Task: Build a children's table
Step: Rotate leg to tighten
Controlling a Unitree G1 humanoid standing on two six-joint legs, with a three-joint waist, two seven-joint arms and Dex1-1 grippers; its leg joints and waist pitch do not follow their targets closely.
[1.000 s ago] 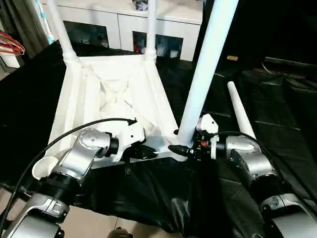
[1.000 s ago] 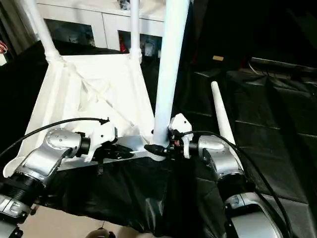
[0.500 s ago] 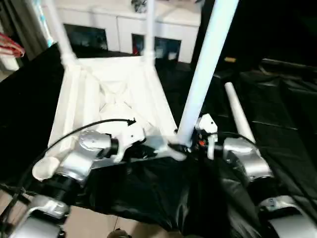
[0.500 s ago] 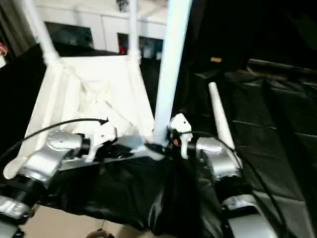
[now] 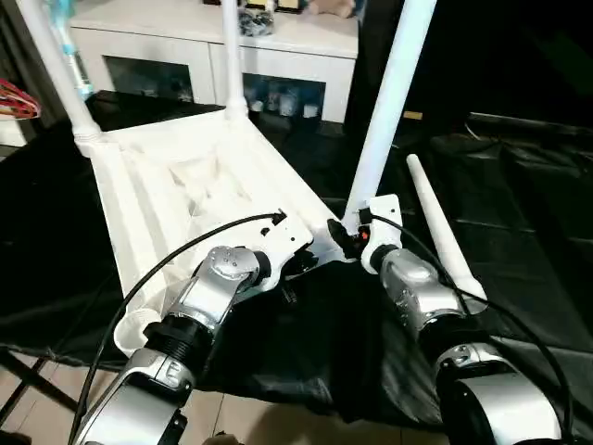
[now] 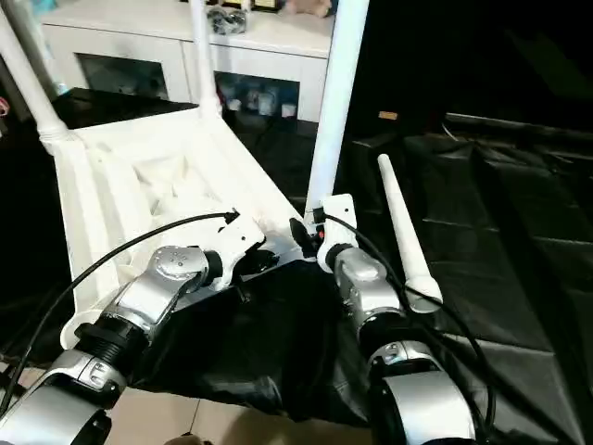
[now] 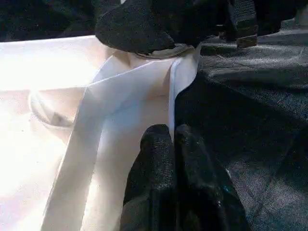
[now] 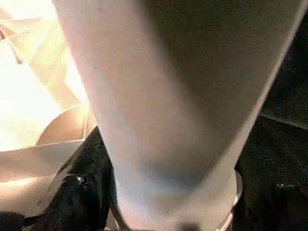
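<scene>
The tabletop (image 5: 176, 185) is plain white, its ribbed underside showing pale shadowed lines; the upright legs (image 5: 384, 111) and the loose leg (image 5: 440, 227) on the right are the same white. Everything lies on a black sheet (image 5: 519, 232) — glossy, creased. Both forearms (image 5: 208, 297) are silver with black cables, the gripper fingers (image 7: 163, 183) matte black. The far cabinet (image 5: 213, 46) is white with dark glass fronts.

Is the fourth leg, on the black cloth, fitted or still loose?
Loose: the fourth leg lies flat on the black cloth, apart from the tabletop.
</scene>
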